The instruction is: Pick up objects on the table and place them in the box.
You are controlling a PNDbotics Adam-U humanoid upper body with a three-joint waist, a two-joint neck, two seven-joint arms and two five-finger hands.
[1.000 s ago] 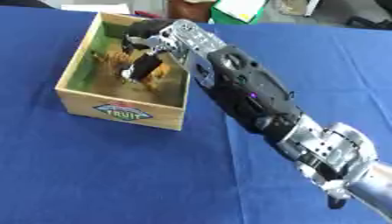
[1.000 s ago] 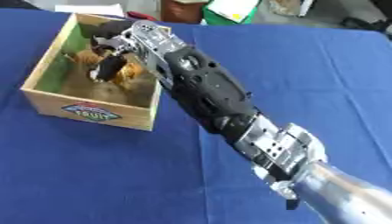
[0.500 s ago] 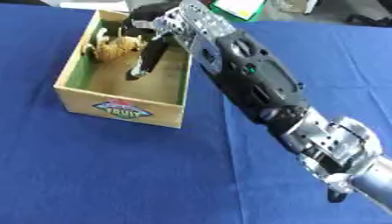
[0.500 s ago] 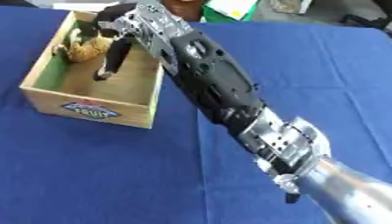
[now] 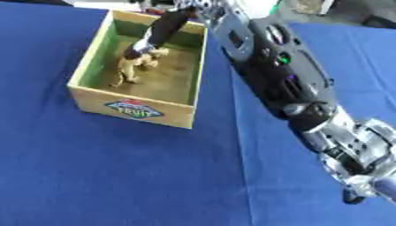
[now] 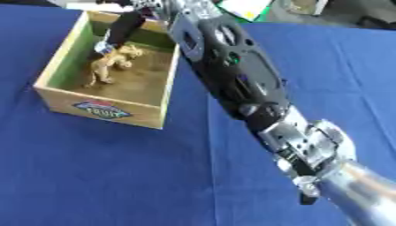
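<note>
Table covering: a blue cloth (image 5: 116,176) spreads over the whole table, lightly creased from the near edge to the far edge.
Far edge, middle: a flat green and white thing (image 6: 246,8) lies just past the cloth.
Far right corner: dark, blurred shapes (image 5: 363,13) sit behind the table; what they are cannot be told.
Far left corner: a pale strip (image 6: 85,5) shows beyond the cloth.
Light: even and soft, with faint shadows on the cloth.
</note>
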